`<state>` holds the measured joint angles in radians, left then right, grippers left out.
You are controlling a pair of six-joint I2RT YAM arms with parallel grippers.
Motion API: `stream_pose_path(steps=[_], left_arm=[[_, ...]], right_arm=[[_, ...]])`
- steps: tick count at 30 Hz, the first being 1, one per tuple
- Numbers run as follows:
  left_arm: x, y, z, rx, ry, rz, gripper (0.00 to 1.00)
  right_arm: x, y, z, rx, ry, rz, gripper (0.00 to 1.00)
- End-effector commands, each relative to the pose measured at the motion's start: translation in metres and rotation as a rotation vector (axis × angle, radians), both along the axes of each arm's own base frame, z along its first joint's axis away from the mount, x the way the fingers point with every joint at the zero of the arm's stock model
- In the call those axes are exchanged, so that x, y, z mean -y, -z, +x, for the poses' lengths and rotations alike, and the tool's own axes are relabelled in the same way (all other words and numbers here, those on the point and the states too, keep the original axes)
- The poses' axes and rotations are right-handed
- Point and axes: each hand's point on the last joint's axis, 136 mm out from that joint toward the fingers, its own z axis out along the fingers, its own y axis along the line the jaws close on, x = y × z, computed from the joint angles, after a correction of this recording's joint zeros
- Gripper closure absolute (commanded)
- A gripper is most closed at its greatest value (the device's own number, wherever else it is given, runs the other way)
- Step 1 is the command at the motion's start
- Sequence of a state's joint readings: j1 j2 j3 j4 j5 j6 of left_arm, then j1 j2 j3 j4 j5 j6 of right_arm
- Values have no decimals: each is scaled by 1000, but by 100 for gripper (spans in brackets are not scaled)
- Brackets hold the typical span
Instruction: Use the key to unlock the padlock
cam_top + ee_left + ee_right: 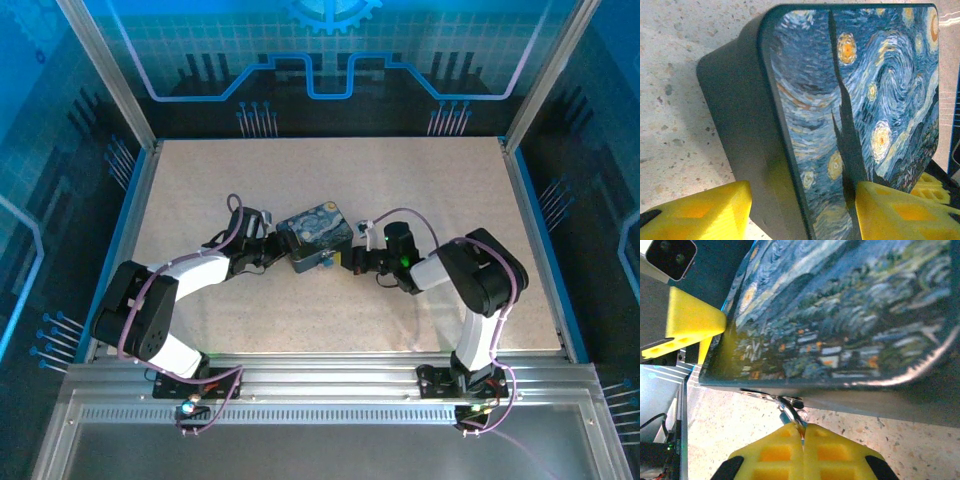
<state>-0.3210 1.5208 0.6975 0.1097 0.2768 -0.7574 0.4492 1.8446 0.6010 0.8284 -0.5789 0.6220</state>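
End effector [803, 436] pinches padlock shackle (toward tin [850, 315]).

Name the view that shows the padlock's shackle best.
Right wrist view: the padlock's shackle is close up, pinched in the shut right gripper, near the tin's latch. The top view leaves it too small to make out; the left wrist camera faces the tin's lid.

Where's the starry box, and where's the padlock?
starry box [315, 236], top view, middle of the painted lid.
padlock [796, 421], right wrist view, its curved metal shackle.
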Motion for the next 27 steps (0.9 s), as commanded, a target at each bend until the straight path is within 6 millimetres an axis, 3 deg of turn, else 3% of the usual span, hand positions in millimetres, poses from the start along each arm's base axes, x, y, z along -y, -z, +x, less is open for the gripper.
stream_pose_path(steps=[1,13,21,27], left_arm=[[-6,9,-15,-41,3,45,39],[-25,-51,3,148,-30,98,19],[-51,-94,3,339,-104,136,10],[-68,-110,0,461,-156,157,1]], right_arm=[[8,-8,0,27,11,-14,99],[26,-20,-25,21,-6,-113,99],[36,-49,-55,7,-39,-145,99],[53,-69,-79,8,-20,-187,99]])
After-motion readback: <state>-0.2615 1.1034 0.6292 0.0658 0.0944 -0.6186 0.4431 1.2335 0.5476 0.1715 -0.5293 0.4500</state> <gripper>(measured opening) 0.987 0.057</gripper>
